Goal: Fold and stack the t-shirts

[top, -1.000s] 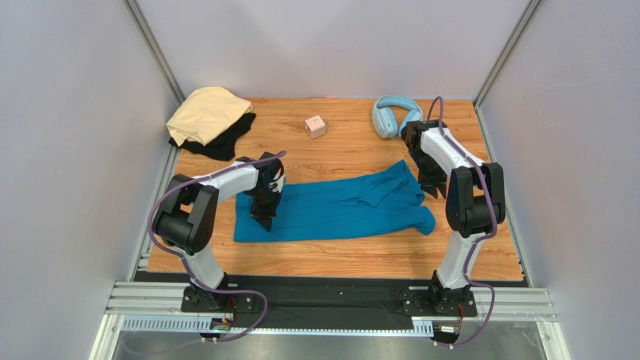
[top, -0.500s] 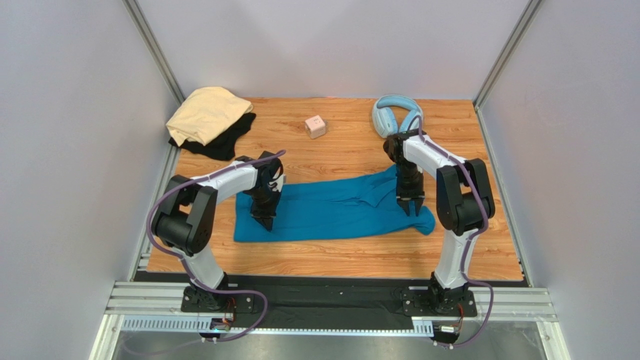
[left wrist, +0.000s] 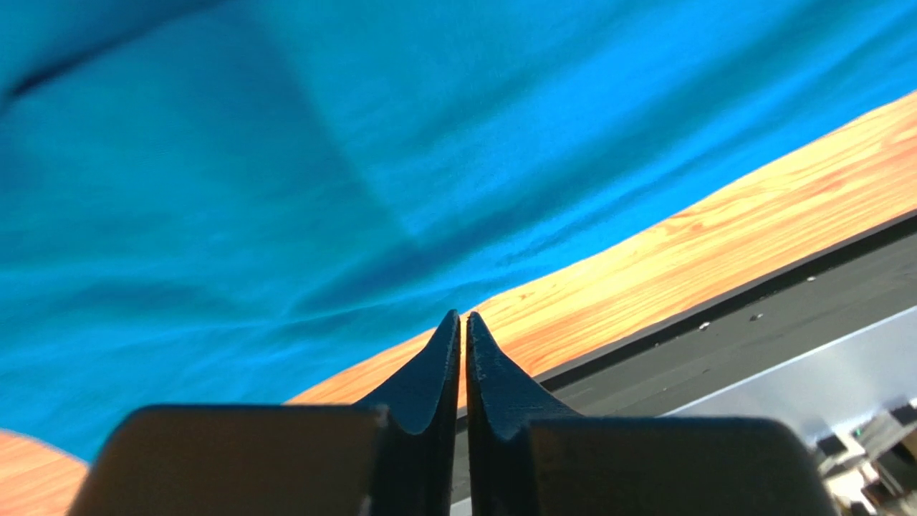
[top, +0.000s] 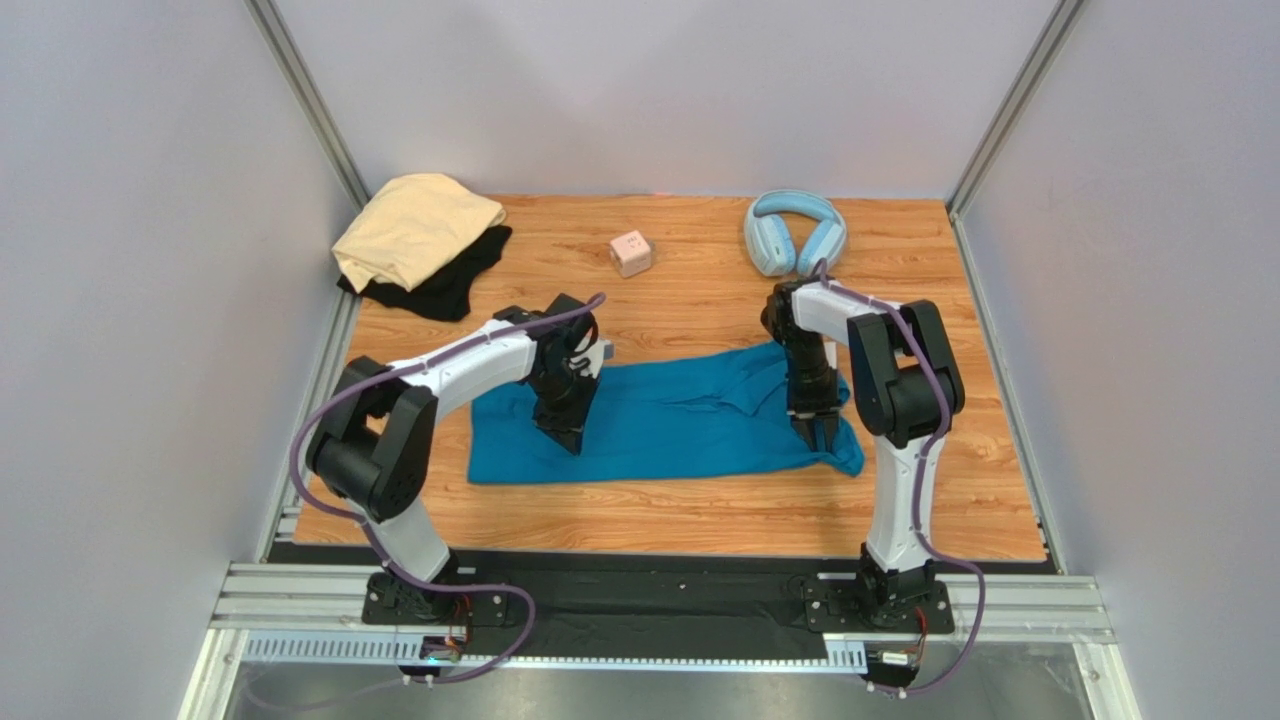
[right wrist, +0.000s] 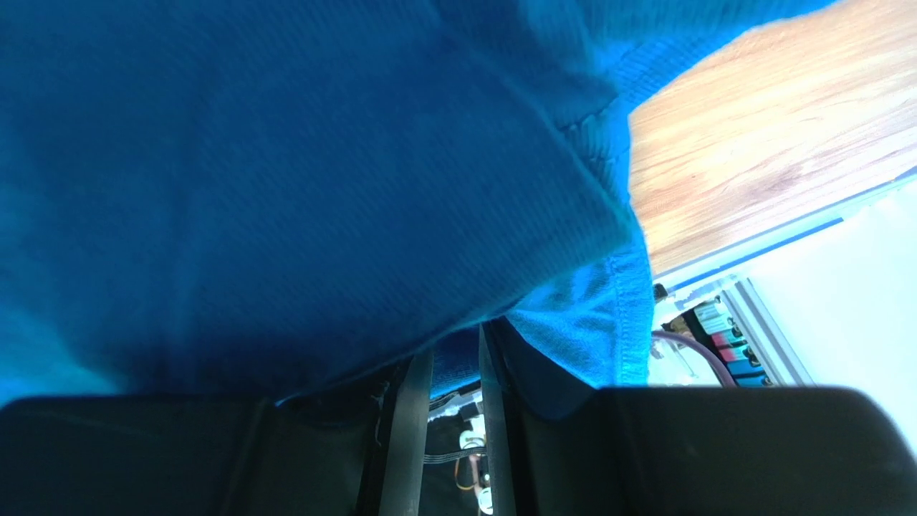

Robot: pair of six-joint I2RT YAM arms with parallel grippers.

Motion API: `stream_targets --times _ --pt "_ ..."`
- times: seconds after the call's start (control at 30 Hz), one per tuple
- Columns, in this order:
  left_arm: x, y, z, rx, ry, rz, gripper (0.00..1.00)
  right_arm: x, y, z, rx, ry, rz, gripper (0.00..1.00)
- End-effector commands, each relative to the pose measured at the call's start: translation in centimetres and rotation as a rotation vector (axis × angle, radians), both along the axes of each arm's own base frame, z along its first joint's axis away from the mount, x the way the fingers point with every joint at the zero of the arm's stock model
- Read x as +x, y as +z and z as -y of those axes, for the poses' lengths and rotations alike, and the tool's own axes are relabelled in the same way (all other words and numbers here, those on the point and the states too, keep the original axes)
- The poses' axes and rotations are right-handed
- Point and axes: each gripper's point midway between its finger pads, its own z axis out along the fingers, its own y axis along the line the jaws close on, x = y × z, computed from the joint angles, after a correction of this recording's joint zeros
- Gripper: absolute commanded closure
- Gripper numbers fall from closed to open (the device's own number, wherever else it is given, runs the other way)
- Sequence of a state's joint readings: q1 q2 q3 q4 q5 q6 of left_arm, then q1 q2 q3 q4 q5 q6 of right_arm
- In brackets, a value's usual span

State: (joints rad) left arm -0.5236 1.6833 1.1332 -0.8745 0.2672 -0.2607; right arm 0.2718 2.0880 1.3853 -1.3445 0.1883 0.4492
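One teal-blue cotton t-shirt (top: pixel 676 428) lies flat across the middle of the wooden table (top: pixel 691 510). Its long axis runs left to right in the overhead view. Only the right arm is down on it.

- Left pincer (top: pixel 568 440): hovers over the shirt's left third, near the lower hem. In the left wrist view the tips are pressed together with no cloth seen between them. Blue cloth fills the upper left, with bare wood just beyond the tips.
- Right pincer (top: pixel 824 434): at the shirt's right end, on the bunched sleeve. In the right wrist view cloth drapes over the fingers and hides the tips, so I cannot tell whether it grips.
- Each arm is nearer its own end. Judged from that, the fold would run along the long axis.

Elsewhere, a pale tan crumpled shirt (top: pixel 409 225) sits on a black shirt (top: pixel 451 282) at the upper left.

Change over the last second: the left pincer has lifted and moved right above the cloth. The right arm has swung in from the shirt's right edge onto the sleeve, and that end looks drawn inward.
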Motion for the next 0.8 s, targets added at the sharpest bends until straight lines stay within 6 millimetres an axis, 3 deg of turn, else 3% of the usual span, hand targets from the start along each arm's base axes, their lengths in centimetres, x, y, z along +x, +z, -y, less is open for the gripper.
stream_targets --times 0.0,0.1,0.3,0.43,0.6,0.77 --pt "-2.1 -2.3 -0.4 0.03 -0.025 -0.101 0.94 1.8 -0.4 -0.3 0.003 0.006 0.052 0.7" --pt "-3.0 -3.4 -0.9 0.063 -0.016 -0.152 1.0 2.1 -0.5 0.1 -0.019 0.01 0.051 0.7" --pt "-3.3 -4.0 -1.6 0.102 0.002 -0.162 1.0 3.4 -0.7 0.7 -0.038 0.007 0.061 0.7" --pt "-3.9 -4.3 -2.3 0.133 0.004 -0.18 1.0 5.3 -0.8 1.0 -0.062 0.048 0.07 0.71" --pt "-5.9 -4.2 -3.1 0.145 0.035 -0.222 1.0 10.0 -0.4 0.0 -0.041 0.081 0.161 0.72" --pt "-7.6 -3.1 -3.5 0.141 0.082 -0.239 1.0 14.2 -1.6 -1.4 -0.039 0.157 0.196 0.74"
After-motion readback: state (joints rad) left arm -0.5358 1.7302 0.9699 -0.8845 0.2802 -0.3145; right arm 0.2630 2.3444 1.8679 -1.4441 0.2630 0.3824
